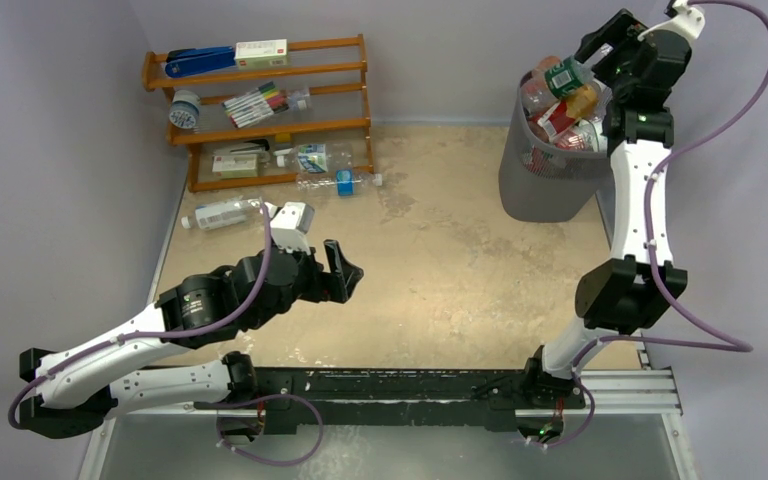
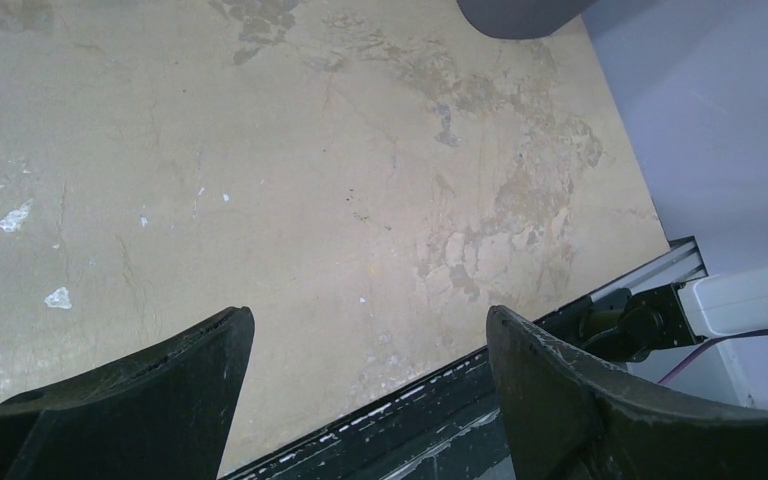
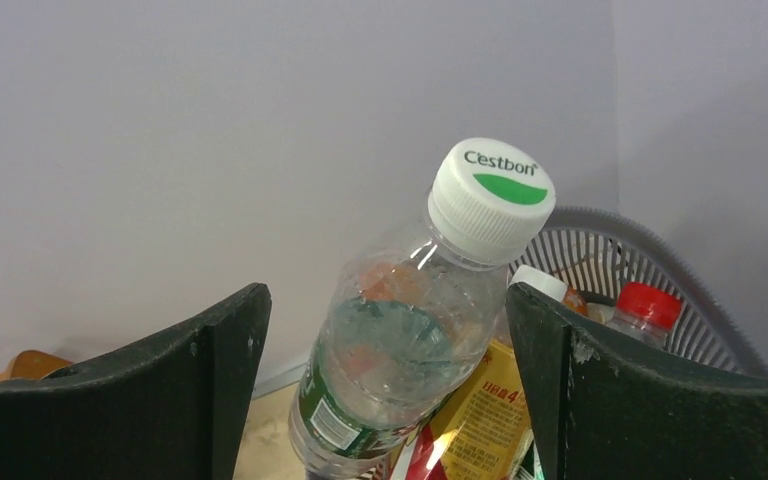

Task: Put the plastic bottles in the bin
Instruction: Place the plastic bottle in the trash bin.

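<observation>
The grey mesh bin (image 1: 545, 185) stands at the back right, heaped with plastic bottles. My right gripper (image 1: 592, 62) hovers over its rim, open. In the right wrist view a clear green-labelled bottle (image 3: 410, 340) with a white cap lies on the heap between the spread fingers of the gripper (image 3: 388, 295), with a gap on each side. It also shows in the top view (image 1: 565, 76). My left gripper (image 1: 348, 268) is open and empty over mid-table; its wrist view (image 2: 368, 315) shows bare table. Loose bottles lie at the left (image 1: 222, 213) and by the shelf (image 1: 325, 160), (image 1: 346, 182).
A brown wooden shelf rack (image 1: 260, 128) stands at the back left with markers (image 1: 255, 103) and a blue stapler (image 1: 200, 62). A red-capped bottle (image 3: 645, 305) and a yellow-labelled one (image 3: 480, 410) lie in the bin (image 3: 610, 240). Walls close in at left, back and right.
</observation>
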